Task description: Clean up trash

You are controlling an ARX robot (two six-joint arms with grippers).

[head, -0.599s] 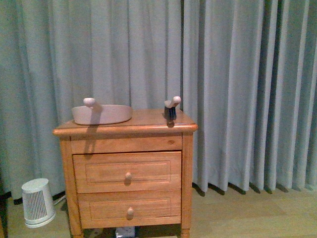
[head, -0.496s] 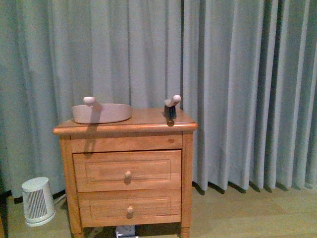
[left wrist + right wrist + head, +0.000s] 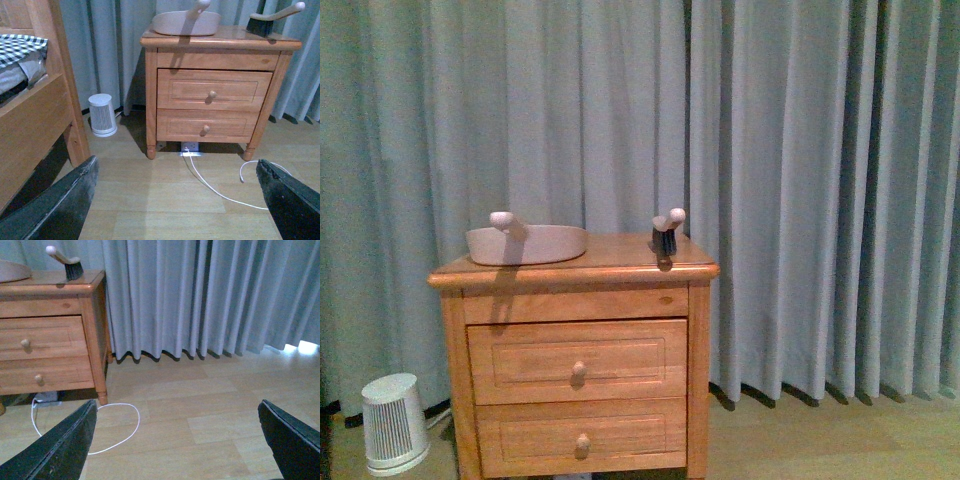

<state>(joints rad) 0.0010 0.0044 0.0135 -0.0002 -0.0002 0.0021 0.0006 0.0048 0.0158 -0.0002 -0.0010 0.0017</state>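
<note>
In the front view you get the nightstand (image 3: 575, 360) against the curtain (image 3: 800, 180), with the dustpan (image 3: 525, 243) and brush (image 3: 666, 230) on top and a ribbed white unit (image 3: 392, 422) on the floor beside it. Neither arm shows here.

The left wrist view adds a bed frame (image 3: 35, 115), a socket strip (image 3: 190, 148) under the nightstand and a white cable (image 3: 215, 187) on the floor. Your left gripper (image 3: 176, 164) is spread wide, holding nothing.

In the right wrist view the dustpan is cut off at the edge and the cable makes a loop. The right gripper (image 3: 177, 404) also gapes empty.

You cannot see the trash in any view.
</note>
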